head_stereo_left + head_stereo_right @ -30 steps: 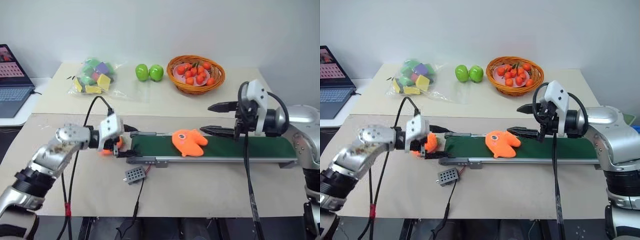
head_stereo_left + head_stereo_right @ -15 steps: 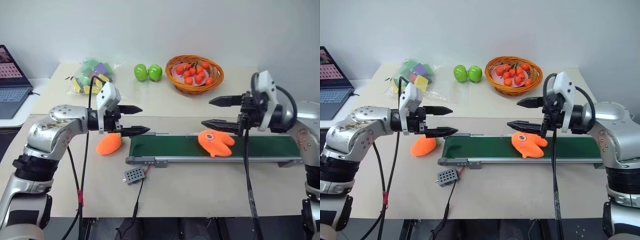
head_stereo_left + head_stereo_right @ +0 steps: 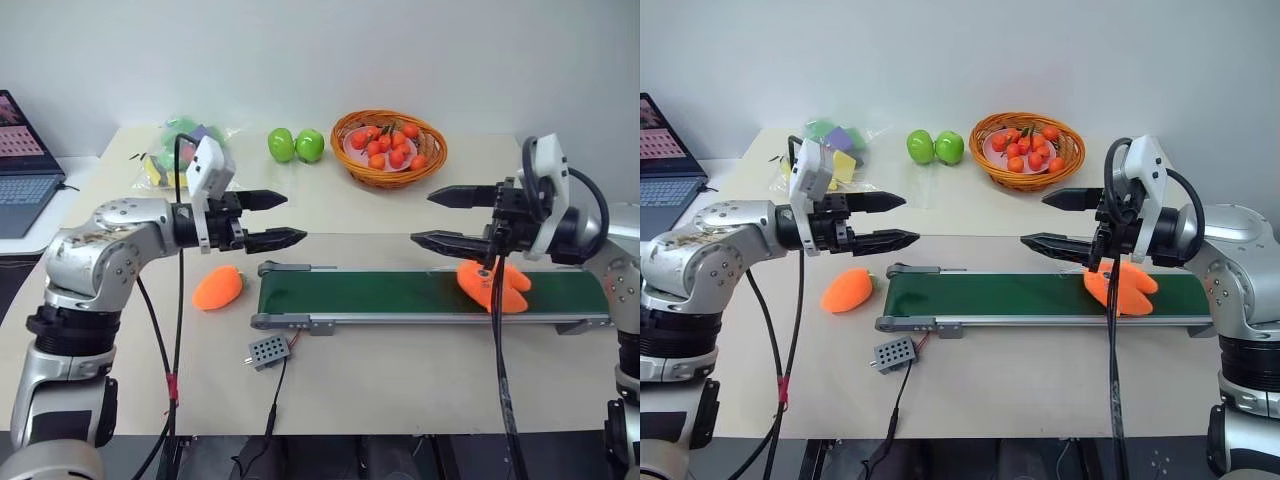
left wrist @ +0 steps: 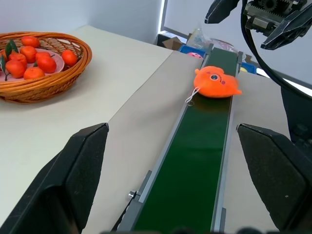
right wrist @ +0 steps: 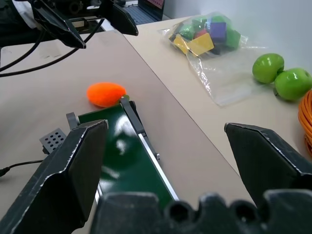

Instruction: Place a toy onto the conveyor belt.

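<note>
A: Starting at the near edge of the table (image 3: pixel 400 390), what lies there?

B: A small grey perforated box (image 3: pixel 270 350) with a cable running off the near edge. Just behind it is the conveyor belt (image 3: pixel 400 293), a dark green strip in a grey frame, set lengthwise across the table.

A: And the toy?

B: The toy (image 3: pixel 495 284) lies on the belt near its right end, orange and lobed, touching the green surface. In the left wrist view it sits at the far end of the strip, eye mark up (image 4: pixel 217 83).

A: Is either tool holding it?

B: No. The right gripper (image 3: pixel 442 217) hangs above the belt just left of the toy, its two black fingers spread wide with nothing between them. The left gripper (image 3: pixel 281 219) is raised above the table by the belt's left end, fingers equally wide apart and empty.

A: What lies off the belt?

B: A smooth oval orange toy (image 3: pixel 217 287) on the table, just beside the belt's left end. Farther back: a bag of coloured blocks (image 3: pixel 180 150), two green apples (image 3: pixel 296 145) and a wicker basket (image 3: pixel 392 170) of small orange fruit. A laptop (image 3: pixel 25 165) sits beyond the table's left edge.
</note>
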